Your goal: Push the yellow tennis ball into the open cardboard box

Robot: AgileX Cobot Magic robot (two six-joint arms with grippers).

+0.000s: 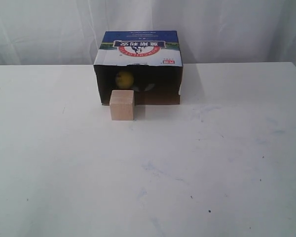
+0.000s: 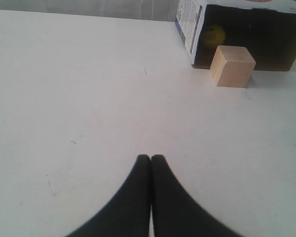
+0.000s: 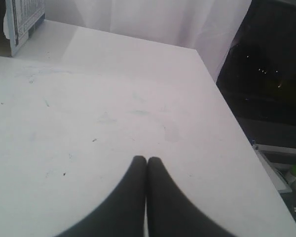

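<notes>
As the yellow tennis ball (image 1: 124,78) sits inside the open cardboard box (image 1: 138,47), pushing seems finished; the left end effector (image 2: 151,158) and right end effector (image 3: 147,160) are clenched, empty.

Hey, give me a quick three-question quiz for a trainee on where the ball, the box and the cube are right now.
1. True or false: the yellow tennis ball lies inside the open cardboard box.
2. What stands just in front of the box's opening? A) wooden cube B) mug C) bottle
3. Fill in: the left tool and the right tool are both ____.
Key: 1 true; 2 A; 3 shut.
</notes>
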